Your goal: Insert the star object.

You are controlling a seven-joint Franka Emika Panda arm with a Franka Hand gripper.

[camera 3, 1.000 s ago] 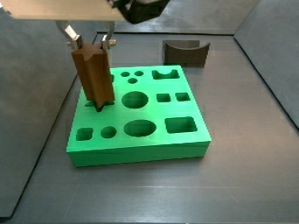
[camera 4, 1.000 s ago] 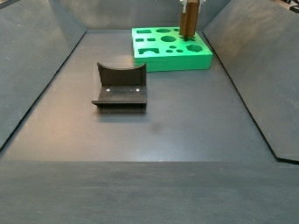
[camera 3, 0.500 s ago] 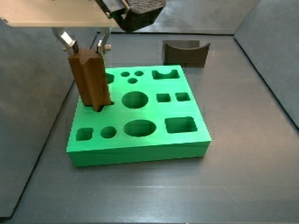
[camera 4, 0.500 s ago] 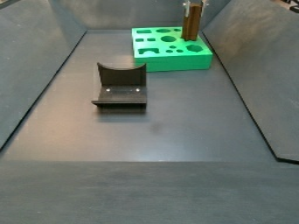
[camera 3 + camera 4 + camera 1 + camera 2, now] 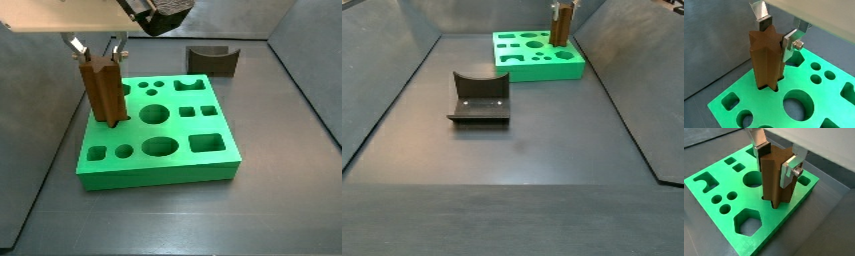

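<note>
The star object (image 5: 103, 90), a tall brown ridged peg, stands upright with its lower end in the star-shaped hole near the middle of one edge of the green block (image 5: 183, 128). It shows in both wrist views (image 5: 765, 60) (image 5: 774, 178) and far off in a side view (image 5: 560, 22). My gripper (image 5: 96, 48) is at the peg's top end, its silver fingers (image 5: 791, 42) on either side of it. In both wrist views (image 5: 776, 36) (image 5: 776, 162) the jaws look closed on the wood.
The green block (image 5: 543, 68) has several other holes: round, square, hexagonal and arch-shaped. A dark grey curved block (image 5: 211, 60) (image 5: 478, 97) sits on the grey floor apart from the green block. Dark walls enclose the floor on all sides.
The peg has sunk a little into the star hole. The fingers are still closed and now sit at the very top of the peg.
</note>
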